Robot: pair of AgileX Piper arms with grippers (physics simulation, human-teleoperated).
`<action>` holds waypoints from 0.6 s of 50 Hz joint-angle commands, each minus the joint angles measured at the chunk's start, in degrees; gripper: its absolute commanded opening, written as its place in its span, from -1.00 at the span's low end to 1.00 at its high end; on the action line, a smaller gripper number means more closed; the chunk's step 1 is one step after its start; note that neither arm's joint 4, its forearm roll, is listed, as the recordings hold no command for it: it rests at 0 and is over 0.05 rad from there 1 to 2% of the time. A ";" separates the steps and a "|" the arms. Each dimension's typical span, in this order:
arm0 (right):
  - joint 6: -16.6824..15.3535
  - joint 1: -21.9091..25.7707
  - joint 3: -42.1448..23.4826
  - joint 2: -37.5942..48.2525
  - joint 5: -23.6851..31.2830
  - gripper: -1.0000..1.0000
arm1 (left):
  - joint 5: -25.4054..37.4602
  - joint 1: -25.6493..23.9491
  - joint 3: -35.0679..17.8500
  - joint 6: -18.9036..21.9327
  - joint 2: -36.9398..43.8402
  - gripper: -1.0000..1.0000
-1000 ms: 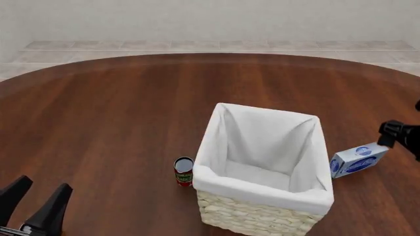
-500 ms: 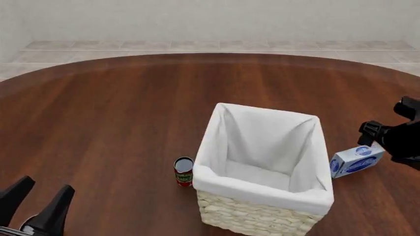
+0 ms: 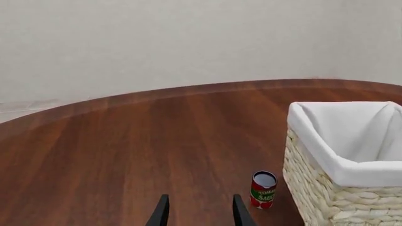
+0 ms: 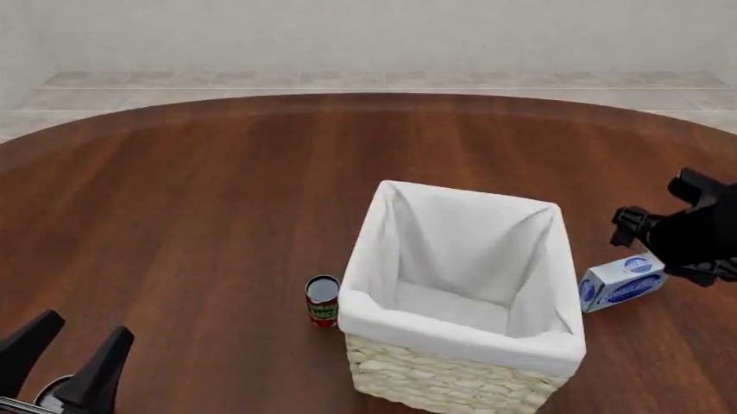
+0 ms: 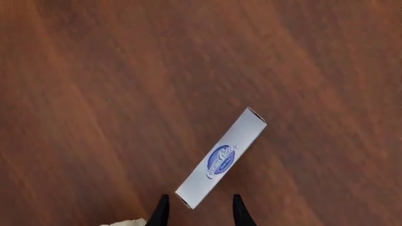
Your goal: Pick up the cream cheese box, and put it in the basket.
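Dark reddish wood grain fills my screens: the surface is a round brown top. Far left, at my near edge, my left pincer sits low with its two black fingers spread, released and grasping nothing. Next across is a small red-labelled tomato sauce can, upright, just beside the left wall of the basket. The basket is cream wicker with a white cloth liner folded over its rim; I see nothing inside. To its right the cream cheese box rests on the surface on a narrow side, near the basket's right wall but apart from it. My right pincer hangs over the box, black fingers parted and unclenched, one tip on each side of the carton's near end. I cannot tell whether they touch it.
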 commanded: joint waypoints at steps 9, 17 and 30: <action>-1.77 -3.94 2.03 4.92 -5.41 1.00 | -0.50 -0.16 0.70 0.15 0.10 1.00; -1.50 -3.24 2.19 6.11 -6.35 1.00 | -0.80 -0.13 1.13 0.23 0.12 1.00; -0.30 -2.43 2.95 7.12 -8.32 1.00 | -0.92 -0.43 1.31 0.38 0.18 1.00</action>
